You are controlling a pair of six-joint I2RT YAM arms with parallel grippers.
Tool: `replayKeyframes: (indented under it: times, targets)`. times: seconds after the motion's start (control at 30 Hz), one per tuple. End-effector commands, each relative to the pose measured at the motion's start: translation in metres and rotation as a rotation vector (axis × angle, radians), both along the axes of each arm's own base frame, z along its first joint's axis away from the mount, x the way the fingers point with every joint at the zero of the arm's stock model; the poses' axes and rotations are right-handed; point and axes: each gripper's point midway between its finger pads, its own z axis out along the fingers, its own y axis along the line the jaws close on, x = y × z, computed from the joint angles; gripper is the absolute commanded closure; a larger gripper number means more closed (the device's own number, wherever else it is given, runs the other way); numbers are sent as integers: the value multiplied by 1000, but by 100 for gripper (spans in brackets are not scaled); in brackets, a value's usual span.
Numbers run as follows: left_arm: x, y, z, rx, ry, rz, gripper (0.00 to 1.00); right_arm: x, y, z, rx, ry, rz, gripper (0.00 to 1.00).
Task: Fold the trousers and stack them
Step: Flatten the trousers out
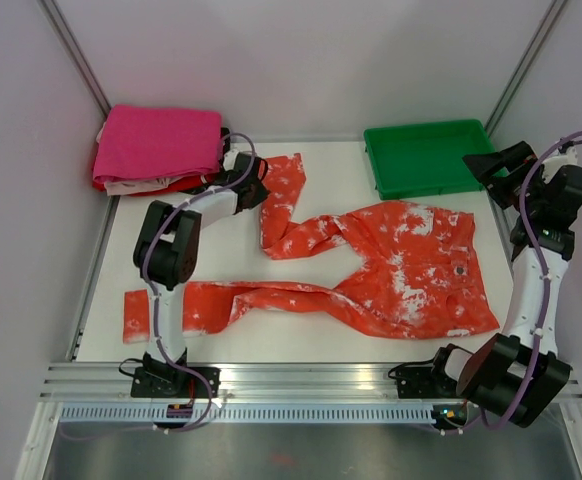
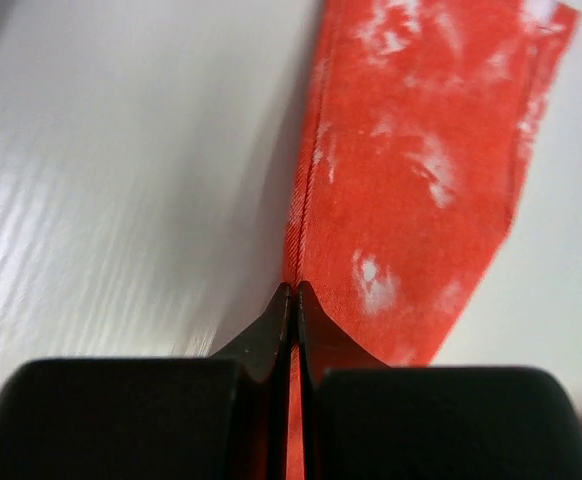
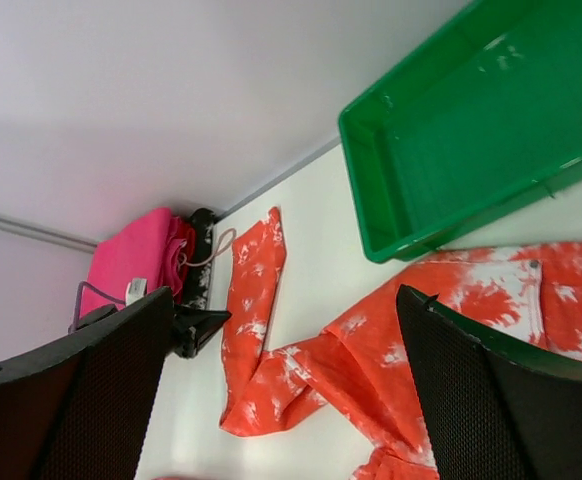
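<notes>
Trousers [image 1: 411, 265]: orange w/ white tie-dye blotches, lying unfolded on the white desk [image 1: 221, 340], spread over most of it. Waist end sits towards the right edge, button side up, roughly flat. One leg runs along the near edge towards the near-left corner; it's twisted partway and the cuff lies flat close to the left edge. The other leg heads left from the crotch, kinks at mid-desk, then turns up towards the far edge and ends left of centre.

L gripper [image 2: 292, 292] is at that far leg's left side. In the wrist view the jaws are pressed together w/ the seam edge of the fabric pinched at the tips and a sliver of orange showing betw. them. The leg stretches away from the tips, flat on the desk. The L arm reaches from the near-left corner up along the left edge.

R gripper [image 3: 283, 300] is raised over the far-right part of the desk, well clear of the cloth. Its fingers [image 3: 71, 400] are spread wide w/ nothing betw. them.

Green tray [image 1: 426, 188] sits at the far edge, towards the far-right corner, just beyond the waist, not touching it as far as I can tell. Nothing visible inside.

Folded pile [image 1: 161, 140] in the far-left corner: pink on top, white and red layers under, near the L gripper.
</notes>
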Motion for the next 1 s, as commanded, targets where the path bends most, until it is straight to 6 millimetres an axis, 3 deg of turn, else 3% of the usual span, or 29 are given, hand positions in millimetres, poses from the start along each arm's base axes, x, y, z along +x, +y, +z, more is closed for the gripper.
replayKeyframes:
  times: [0.0, 0.03, 0.1, 0.23, 0.3, 0.33, 0.37, 0.43, 0.47, 0.53, 0.57, 0.6, 0.7, 0.73, 0.83, 0.9, 0.93, 0.97]
  targets:
    - [11, 10, 120, -6, -278, 24, 98, -4, 20, 32, -32, -121, 99, 2]
    - [4, 15, 126, 11, -298, 20, 98, -4, 22, 37, -29, -148, 106, 2]
    - [-2, 23, 187, -19, -450, 45, 98, -6, 26, 40, 6, -166, 112, 2]
    - [-28, 43, 232, -13, -541, 88, 98, -16, 39, 53, 33, -188, 157, 2]
    - [-42, 58, 238, 15, -524, 139, 98, -23, 47, 64, 13, -212, 175, 2]
    - [-55, 68, 251, 5, -525, 177, 98, -25, 50, 66, 4, -215, 179, 2]
    - [-64, 83, 251, 32, -507, 246, 98, -29, 54, 70, 1, -218, 181, 2]
    - [-89, 102, 232, 65, -417, 320, 98, -34, 59, 72, -4, -220, 195, 2]
    - [-105, 118, 243, 74, -432, 389, 98, -37, 62, 71, -3, -214, 205, 2]
    - [-137, 139, 218, 98, -322, 491, 98, -42, 66, 66, 16, -177, 219, 2]
    - [-154, 153, 221, 114, -308, 555, 98, -46, 69, 64, 33, -155, 230, 2]
    - [-177, 164, 204, 161, -223, 578, 98, -47, 72, 64, 36, -156, 246, 2]
    - [-211, 183, 188, 188, -175, 658, 98, -52, 76, 62, 54, -145, 254, 2]
    - [-227, 191, 171, 222, -123, 683, 98, -54, 78, 61, 64, -144, 256, 2]
    - [-244, 204, 155, 253, -120, 719, 98, -59, 85, 54, 127, -137, 266, 2]
    - [-252, 206, 143, 266, -156, 651, 98, -62, 91, 46, 169, -127, 297, 2]
    - [-236, 195, 154, 181, -260, 616, 98, -63, 93, 43, 174, -119, 313, 2]
    - [-233, 190, 157, 152, -318, 575, 98, -64, 94, 40, 170, -113, 313, 2]
